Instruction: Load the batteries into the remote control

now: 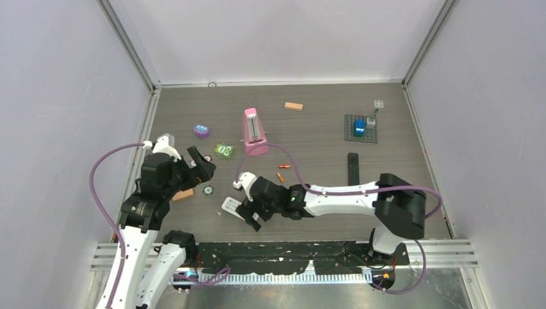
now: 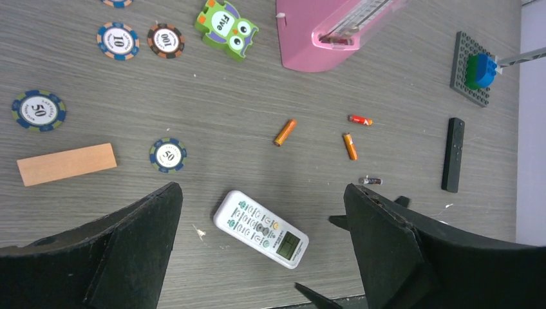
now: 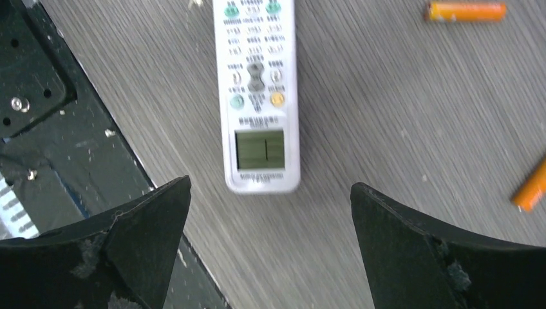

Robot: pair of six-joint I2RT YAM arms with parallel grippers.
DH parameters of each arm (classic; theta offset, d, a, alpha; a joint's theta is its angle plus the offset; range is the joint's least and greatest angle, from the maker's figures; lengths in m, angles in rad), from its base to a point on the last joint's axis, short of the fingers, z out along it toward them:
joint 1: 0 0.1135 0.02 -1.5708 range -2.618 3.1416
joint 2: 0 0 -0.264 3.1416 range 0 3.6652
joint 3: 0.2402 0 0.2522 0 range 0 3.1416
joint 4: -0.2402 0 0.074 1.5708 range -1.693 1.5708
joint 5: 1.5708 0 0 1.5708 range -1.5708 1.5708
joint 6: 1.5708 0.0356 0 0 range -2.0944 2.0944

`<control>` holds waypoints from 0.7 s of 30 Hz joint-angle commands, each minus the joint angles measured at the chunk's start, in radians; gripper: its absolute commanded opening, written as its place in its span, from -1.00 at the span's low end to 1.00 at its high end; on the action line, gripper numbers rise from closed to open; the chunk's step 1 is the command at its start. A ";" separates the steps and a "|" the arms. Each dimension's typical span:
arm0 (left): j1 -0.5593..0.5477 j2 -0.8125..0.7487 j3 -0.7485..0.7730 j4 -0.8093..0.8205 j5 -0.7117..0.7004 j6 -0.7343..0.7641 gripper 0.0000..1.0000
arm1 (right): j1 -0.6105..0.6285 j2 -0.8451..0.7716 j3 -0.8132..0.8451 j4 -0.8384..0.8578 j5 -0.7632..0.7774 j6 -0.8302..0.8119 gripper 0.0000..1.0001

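The white remote control (image 1: 231,206) lies face up near the table's front edge, buttons and screen showing. In the left wrist view it (image 2: 261,228) sits below and between my open left gripper's (image 2: 262,190) fingers, which hover well above it. My right gripper (image 3: 270,183) is open too, low over the remote's (image 3: 259,96) screen end, empty. The batteries lie loose on the table to the right of the remote: two orange (image 2: 284,132) (image 2: 349,146), one red (image 2: 360,120), one dark (image 2: 370,181). From above, my left gripper (image 1: 201,162) is left of the remote and my right gripper (image 1: 248,215) is at its right end.
A black remote (image 1: 352,168) lies right of the batteries. A pink metronome (image 1: 255,131), a green owl toy (image 1: 224,150) and a purple toy (image 1: 201,131) stand behind. Wooden blocks (image 1: 183,194) (image 1: 294,106), poker chips (image 2: 168,155) and a Lego plate (image 1: 360,127) are scattered around.
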 commanded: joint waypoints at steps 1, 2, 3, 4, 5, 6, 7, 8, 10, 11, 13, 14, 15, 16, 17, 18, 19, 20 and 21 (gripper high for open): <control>0.005 -0.002 0.054 -0.015 -0.031 0.025 0.95 | 0.021 0.082 0.103 0.083 -0.016 -0.080 0.99; 0.006 -0.001 0.059 -0.017 -0.034 0.029 0.95 | 0.026 0.111 0.126 0.079 -0.018 -0.088 0.99; 0.006 0.000 0.062 -0.017 -0.035 0.032 0.96 | 0.034 0.125 0.138 0.076 -0.019 -0.101 0.99; 0.006 0.001 0.065 -0.018 -0.036 0.035 0.96 | 0.038 0.153 0.158 0.068 -0.016 -0.105 0.99; 0.006 0.001 0.068 -0.020 -0.050 0.037 0.96 | 0.042 0.165 0.167 0.062 -0.012 -0.107 0.99; 0.007 0.003 0.072 -0.020 -0.066 0.038 0.96 | 0.042 0.189 0.182 0.053 -0.008 -0.107 0.98; 0.007 0.004 0.075 -0.021 -0.073 0.040 0.96 | 0.043 0.200 0.187 0.050 -0.001 -0.104 0.94; 0.007 0.004 0.076 -0.022 -0.080 0.040 0.97 | 0.043 0.218 0.193 0.047 0.003 -0.101 0.92; 0.007 0.005 0.076 -0.022 -0.095 0.043 0.97 | 0.042 0.239 0.192 0.048 0.012 -0.100 0.83; 0.007 0.005 0.077 -0.022 -0.100 0.045 0.97 | 0.042 0.246 0.190 0.047 0.028 -0.098 0.80; 0.007 0.007 0.078 -0.019 -0.108 0.049 0.98 | 0.043 0.262 0.187 0.044 0.041 -0.101 0.72; 0.007 0.009 0.077 -0.018 -0.109 0.052 0.98 | 0.043 0.267 0.182 0.043 0.048 -0.101 0.67; 0.007 0.012 0.078 -0.018 -0.110 0.055 0.98 | 0.043 0.269 0.178 0.046 0.063 -0.101 0.64; 0.008 0.014 0.078 -0.016 -0.112 0.057 0.99 | 0.044 0.271 0.173 0.049 0.073 -0.102 0.59; 0.007 0.018 0.080 -0.016 -0.113 0.059 0.99 | 0.043 0.273 0.171 0.048 0.097 -0.101 0.57; 0.007 0.021 0.080 -0.017 -0.113 0.061 0.99 | 0.043 0.275 0.170 0.047 0.105 -0.100 0.48; 0.008 0.025 0.080 -0.016 -0.111 0.061 0.99 | 0.043 0.276 0.169 0.045 0.118 -0.100 0.42; 0.007 0.024 0.079 -0.016 -0.112 0.063 0.99 | 0.042 0.275 0.166 0.044 0.123 -0.099 0.28; 0.008 0.025 0.080 -0.016 -0.113 0.063 0.99 | 0.041 0.269 0.163 0.046 0.130 -0.098 0.20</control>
